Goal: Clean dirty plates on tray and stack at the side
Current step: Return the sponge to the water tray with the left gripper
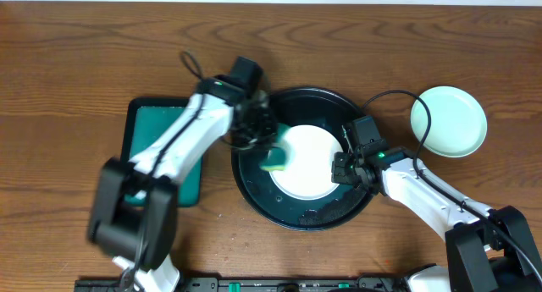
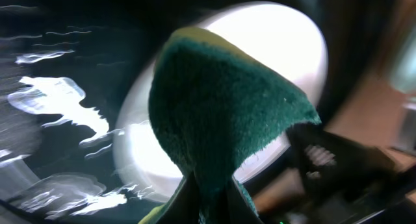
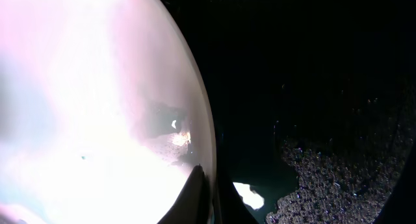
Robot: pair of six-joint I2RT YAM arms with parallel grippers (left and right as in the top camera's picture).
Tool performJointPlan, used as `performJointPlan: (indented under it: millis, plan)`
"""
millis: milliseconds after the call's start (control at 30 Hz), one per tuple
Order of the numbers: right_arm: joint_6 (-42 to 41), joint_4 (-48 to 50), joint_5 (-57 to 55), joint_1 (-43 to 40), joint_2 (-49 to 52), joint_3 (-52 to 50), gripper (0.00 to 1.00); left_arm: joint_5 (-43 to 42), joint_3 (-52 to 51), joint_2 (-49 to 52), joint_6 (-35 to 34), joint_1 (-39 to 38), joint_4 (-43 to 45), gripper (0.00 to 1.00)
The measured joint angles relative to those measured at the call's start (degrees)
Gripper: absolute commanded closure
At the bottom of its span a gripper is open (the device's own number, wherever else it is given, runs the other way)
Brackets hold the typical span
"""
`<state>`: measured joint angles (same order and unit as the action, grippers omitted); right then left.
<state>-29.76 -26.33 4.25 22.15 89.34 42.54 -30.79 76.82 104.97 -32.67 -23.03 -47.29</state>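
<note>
A white plate [image 1: 306, 162] lies in the round black tray [image 1: 254, 184] at the table's middle. My left gripper [image 1: 269, 153] is shut on a green sponge [image 1: 275, 161] with a yellow back, held above the plate's left edge. The sponge [image 2: 214, 113] fills the left wrist view in front of the plate [image 2: 286, 36]. My right gripper [image 1: 345, 167] is shut on the plate's right rim; in the right wrist view its fingers [image 3: 205, 195] pinch the rim of the plate [image 3: 84, 107]. A second pale-mint plate [image 1: 449, 120] lies on the table to the right.
A rectangular black tray with a teal inside [image 1: 161, 131] lies left of the round tray, under my left arm. Water and foam patches [image 3: 338, 178] lie on the round tray's floor. Cables run over the table behind both arms.
</note>
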Motion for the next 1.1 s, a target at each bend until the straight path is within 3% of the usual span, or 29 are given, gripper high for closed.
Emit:
performJointPlan:
  millis: [267, 667, 733, 800, 867, 1100]
  plan:
    - [0.02, 0.11, 0.00, 0.00, 0.00, 0.00, 0.99, 20.17, 0.20, -7.56, 3.43, 8.20, -8.87, 0.93]
    - [0.20, 0.24, 0.02, 0.00, 0.00, 0.00, 0.99, 25.66, 0.20, 0.24, 5.73, 25.57, -8.85, 0.93]
    - [0.22, 0.37, 0.00, 0.00, 0.00, 0.00, 0.99, 25.88, 0.20, 2.29, 6.14, 26.75, -8.83, 0.83]
    - [0.22, 0.50, 0.02, -0.02, 0.00, 0.00, 0.99, 26.12, 0.20, 4.20, 6.84, 27.19, -8.70, 0.54]
    - [0.22, 0.61, 0.00, -0.02, 0.00, 0.00, 0.99, 26.23, 0.20, 5.57, 6.99, 27.19, -8.50, 0.36]
    - [0.26, 1.27, 0.35, -0.04, 0.02, -0.02, 0.99, 25.92, 0.20, 5.86, 7.50, 27.10, -8.76, 0.28]
